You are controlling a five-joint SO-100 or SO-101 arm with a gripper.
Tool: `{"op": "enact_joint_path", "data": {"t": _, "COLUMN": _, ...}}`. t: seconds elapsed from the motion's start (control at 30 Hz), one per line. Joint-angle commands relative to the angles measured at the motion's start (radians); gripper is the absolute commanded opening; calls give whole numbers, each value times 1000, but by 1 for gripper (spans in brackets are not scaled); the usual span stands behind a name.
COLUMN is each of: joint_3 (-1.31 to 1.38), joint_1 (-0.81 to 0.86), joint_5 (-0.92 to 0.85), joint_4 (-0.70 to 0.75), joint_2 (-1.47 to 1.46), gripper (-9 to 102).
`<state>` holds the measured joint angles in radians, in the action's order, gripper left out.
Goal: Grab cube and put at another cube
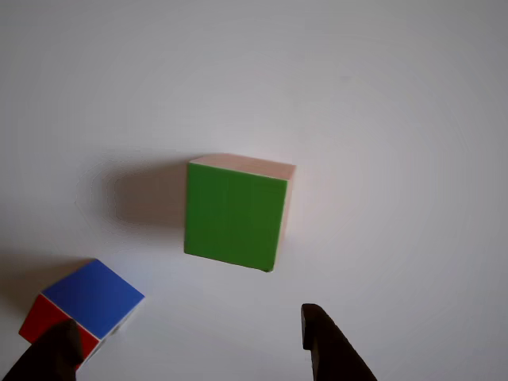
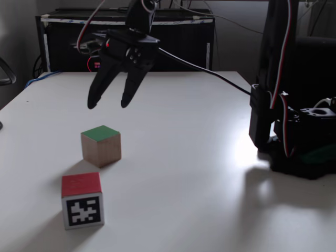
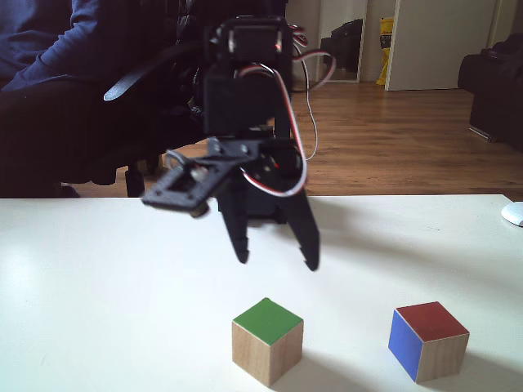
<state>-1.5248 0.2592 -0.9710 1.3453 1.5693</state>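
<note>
The wooden cube with its green face up rests on the white table, also visible in a fixed view. My gripper hangs open in the air above and slightly behind it, holding nothing. In the other view the two dark fingertips enter from the bottom edge, the gripper spanning wider than the cube. The smaller cube shows blue and red faces; it sits close beside the wooden one, with a black-and-white marker face and red top.
The arm's black base with red and white wires stands at the right of the table. A person in dark blue sits on a chair behind the table. A white rounded object lies at the table's right edge.
</note>
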Motion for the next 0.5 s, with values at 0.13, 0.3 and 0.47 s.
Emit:
{"op": "enact_joint_path", "data": {"t": 0.13, "joint_3": 60, "joint_1": -41, "joint_5": 9, "joint_4": 6, "joint_2": -5, "gripper": 43}}
{"op": "enact_joint_path", "data": {"t": 0.3, "joint_3": 114, "joint_1": -37, "joint_5": 34, "joint_4": 6, "joint_2": -38, "gripper": 45}}
{"op": "enact_joint_path", "data": {"t": 0.47, "joint_3": 153, "joint_1": -23, "joint_5": 46, "joint_4": 9, "joint_2": -43, "gripper": 46}}
